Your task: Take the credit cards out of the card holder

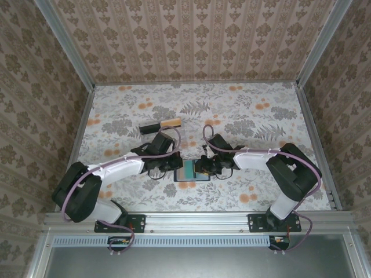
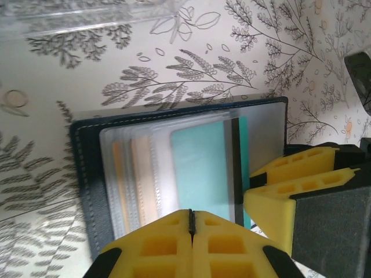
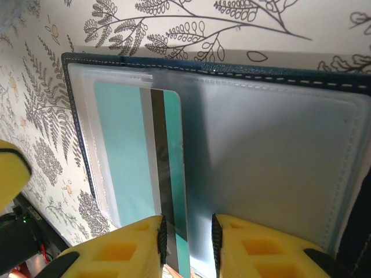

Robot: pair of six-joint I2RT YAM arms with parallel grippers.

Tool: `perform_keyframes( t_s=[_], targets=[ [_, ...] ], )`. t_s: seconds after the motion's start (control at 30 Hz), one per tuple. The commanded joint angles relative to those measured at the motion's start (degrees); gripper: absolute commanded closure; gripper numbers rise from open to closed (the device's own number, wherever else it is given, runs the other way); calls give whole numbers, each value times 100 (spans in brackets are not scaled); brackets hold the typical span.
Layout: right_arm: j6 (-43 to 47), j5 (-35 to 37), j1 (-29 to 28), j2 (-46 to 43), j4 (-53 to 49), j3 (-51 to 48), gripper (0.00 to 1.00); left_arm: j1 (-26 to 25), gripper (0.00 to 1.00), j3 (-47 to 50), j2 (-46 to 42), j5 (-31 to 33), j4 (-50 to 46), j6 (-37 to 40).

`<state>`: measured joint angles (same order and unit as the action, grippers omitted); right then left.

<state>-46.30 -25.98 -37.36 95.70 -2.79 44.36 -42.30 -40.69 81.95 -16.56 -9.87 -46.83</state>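
The card holder lies open on the table between my two grippers, navy rim and grey inner face in view. A teal card with a dark stripe sticks partly out of its clear pocket. My left gripper is shut, with its tips over the holder's near edge. My right gripper stands slightly open, and the teal card's striped edge lies in the gap between its pads. A narrow object, part black and part tan-orange, lies on the table behind the left arm.
A clear plastic tray sits just beyond the holder. The right gripper's yellow fingers are close beside my left gripper. Metal rails and patterned walls bound the floral tabletop.
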Motion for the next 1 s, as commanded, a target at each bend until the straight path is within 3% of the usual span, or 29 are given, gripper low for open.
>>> perform_keyframes(
  t_s=[0.0,0.47,0.73,0.97],
  targets=[
    [34,-48,28,160,37,173,71,-38,100,-56,314,-153,108,56],
    [10,-255,19,405,213,354,78,-120,100,56,752,-138,161,-26],
    [39,-101,53,366,47,256,97,-129,100,17,697,91,-159,37],
    [97,-18,189,108,-64,-79,100,-102,100,127,564,196,-274,107]
  ],
)
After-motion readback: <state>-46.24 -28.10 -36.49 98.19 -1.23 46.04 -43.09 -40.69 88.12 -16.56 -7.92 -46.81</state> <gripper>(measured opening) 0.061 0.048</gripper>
